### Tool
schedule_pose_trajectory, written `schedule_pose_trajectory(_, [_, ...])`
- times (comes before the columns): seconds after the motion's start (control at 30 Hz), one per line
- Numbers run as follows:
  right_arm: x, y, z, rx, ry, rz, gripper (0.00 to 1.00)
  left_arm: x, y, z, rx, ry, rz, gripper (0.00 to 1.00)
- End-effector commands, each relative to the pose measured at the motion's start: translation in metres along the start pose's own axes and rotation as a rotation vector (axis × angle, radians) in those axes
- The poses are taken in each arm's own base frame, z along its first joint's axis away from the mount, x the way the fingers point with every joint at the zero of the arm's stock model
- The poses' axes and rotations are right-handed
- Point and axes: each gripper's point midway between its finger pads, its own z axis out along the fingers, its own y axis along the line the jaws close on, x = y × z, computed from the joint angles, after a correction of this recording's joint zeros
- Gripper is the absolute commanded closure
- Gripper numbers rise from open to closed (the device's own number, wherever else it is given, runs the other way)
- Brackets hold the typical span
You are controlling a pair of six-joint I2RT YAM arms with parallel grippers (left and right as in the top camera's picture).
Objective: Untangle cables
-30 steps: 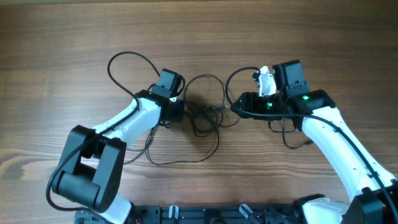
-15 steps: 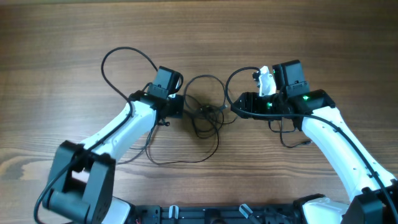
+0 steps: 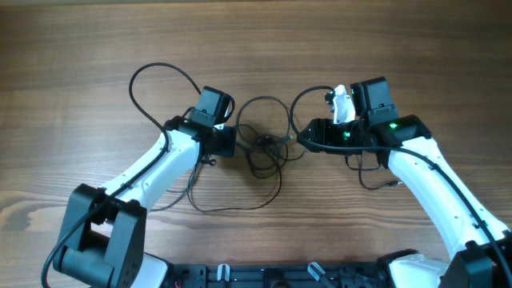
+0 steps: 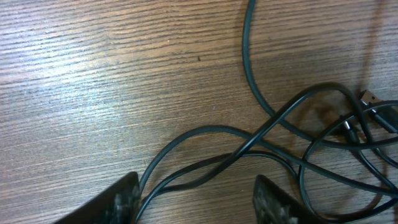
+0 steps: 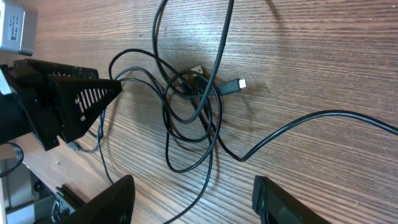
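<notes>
Wooden bench (image 3: pixel 72 48) below me, with the cables (image 3: pixel 264 152) sprawled over its middle. The knot (image 5: pixel 198 93) is my landmark. My left tool (image 4: pixel 196 190) sits just left of the knot, jaws apart, with loose strands running between them and nothing clamped. My right tool (image 5: pixel 193 186) hovers just right of the knot, jaws wide, holding nothing. I reckon I'm between grabs, choosing a strand. A silvery plug tip (image 5: pixel 239 83) lies free right beside the knot. Next I'd close on one strand and draw it gently away from the knot.
</notes>
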Motion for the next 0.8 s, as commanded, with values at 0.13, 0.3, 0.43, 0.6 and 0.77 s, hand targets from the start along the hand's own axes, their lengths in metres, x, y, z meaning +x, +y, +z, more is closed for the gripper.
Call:
schedule_pose_trajectory(0.13, [-0.003,0.001,0.001,0.006,-0.006,-0.003,0.37,0.009,-0.001,0.019,-0.006,0.056,0.007,0.45])
schedule_pose_trajectory(0.3, [-0.005,-0.002,0.001,0.024,-0.012,-0.004,0.37,0.017,0.0,0.031,-0.016,0.095,0.009,0.51])
schedule_pose_trajectory(0.43, [-0.005,-0.002,0.001,0.023,-0.012,-0.004,0.37,0.017,0.0,0.031,-0.016,0.096,0.009,0.58])
schedule_pose_trajectory(0.6, [-0.005,-0.002,0.001,0.024,-0.012,-0.003,0.37,0.016,0.0,0.031,-0.015,0.094,0.009,0.89])
schedule_pose_trajectory(0.77, [-0.005,-0.002,0.001,0.024,-0.012,-0.004,0.37,0.013,-0.001,0.03,-0.013,0.085,0.008,0.96])
